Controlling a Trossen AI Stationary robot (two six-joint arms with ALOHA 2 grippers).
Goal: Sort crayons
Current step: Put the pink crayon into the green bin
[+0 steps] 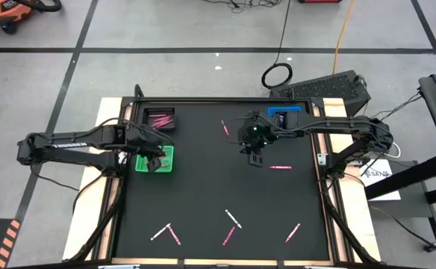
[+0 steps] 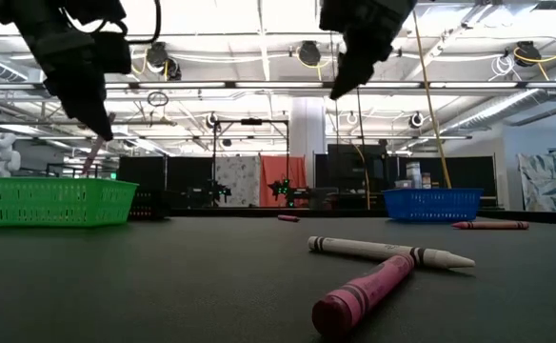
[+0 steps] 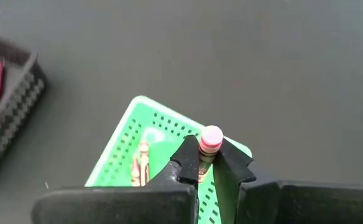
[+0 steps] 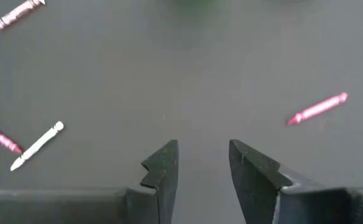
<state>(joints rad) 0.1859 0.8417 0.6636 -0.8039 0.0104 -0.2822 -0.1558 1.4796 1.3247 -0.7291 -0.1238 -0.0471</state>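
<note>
My left gripper (image 3: 209, 163) is shut on a crayon with a pink end (image 3: 211, 140) above the green tray (image 1: 167, 166) at the table's left. Two crayons lie inside that tray. My right gripper (image 4: 203, 158) hangs open over bare mat near the table's middle (image 1: 255, 155), nothing between its fingers. Loose pink and white crayons lie flat on the mat: one pink (image 1: 280, 167) to the right of the right gripper, one pink (image 1: 225, 128) farther back, several near the front edge (image 1: 228, 236). My left gripper pinches the crayon between its two fingers, and the crayon's pink end (image 3: 211, 138) sticks out past the fingertips. The fingers slant downward and the crayon runs along them. It hangs below the gripper (image 2: 92, 157) above the green tray, tilted.
A black tray (image 1: 160, 119) with pink crayons stands at the back left, behind the green one. A blue tray (image 1: 284, 116) stands at the back right. A white crayon (image 2: 387, 252) and a pink one (image 2: 364, 291) lie crossed close to the low camera.
</note>
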